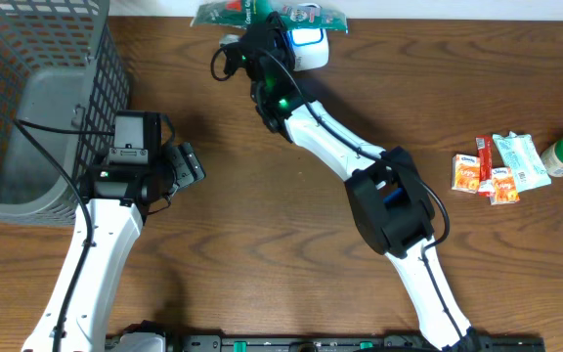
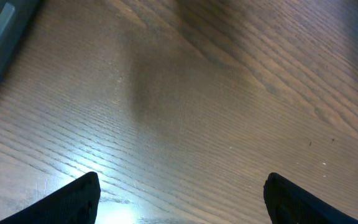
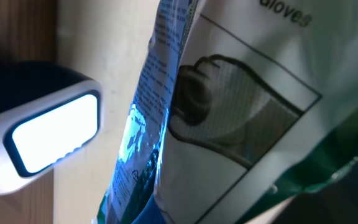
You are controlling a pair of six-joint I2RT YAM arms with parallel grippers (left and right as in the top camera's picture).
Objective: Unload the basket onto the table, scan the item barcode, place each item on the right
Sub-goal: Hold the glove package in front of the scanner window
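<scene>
Right gripper is up at the top middle of the overhead shot, pinched fully closed on the green-and-white plastic bag of gloves. The bag hangs edge-on right beside the white barcode scanner, whose window is glowing and throwing blue light on the plastic. Left gripper sits at the left by the grey mesh basket — fingers spread wide, nothing in them, just brown wooden table underneath.
</scene>
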